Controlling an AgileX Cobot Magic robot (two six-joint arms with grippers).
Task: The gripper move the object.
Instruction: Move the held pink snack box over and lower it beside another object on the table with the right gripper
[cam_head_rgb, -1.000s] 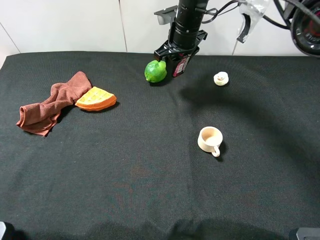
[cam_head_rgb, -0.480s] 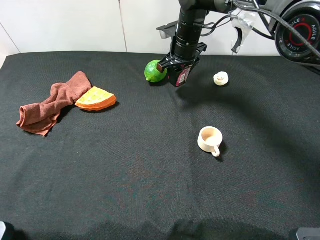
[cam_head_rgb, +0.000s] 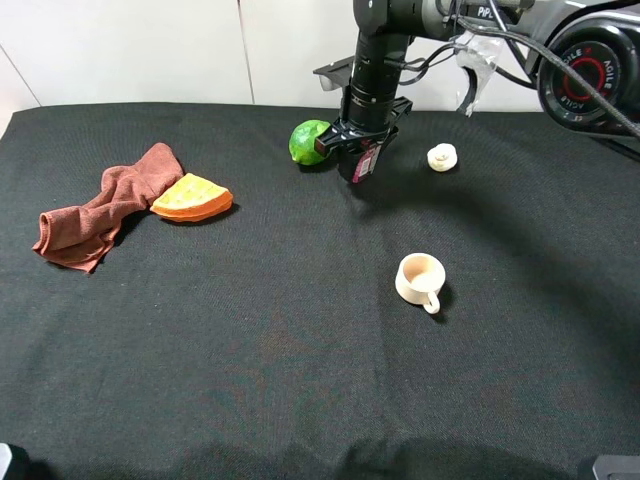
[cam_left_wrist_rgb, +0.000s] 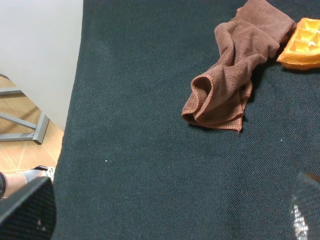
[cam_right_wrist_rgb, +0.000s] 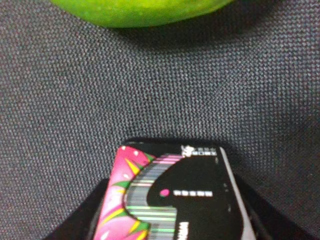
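**Black pronged right gripper (cam_head_rgb: 357, 166) clamped on the small upright black-and-pink rectangular box (cam_head_rgb: 368, 159)**

The box stands just beside the round green lime (cam_head_rgb: 308, 141), on the side away from the brown rag. It is judged light, stiff-walled card with a smooth print that may crush under a hard squeeze. Its flat opposite sides offer the best hold. The fingers (cam_right_wrist_rgb: 80, 227) are closed to the box's width and press on both sides. Whether the box rests on the black cloth (cam_head_rgb: 250, 350) beside the lime cannot be told.

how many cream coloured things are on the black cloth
2: a cream handled mug right of the middle of the black cloth, and a small cream lump near the far edge, right of the green round fruit. None seems hidden.
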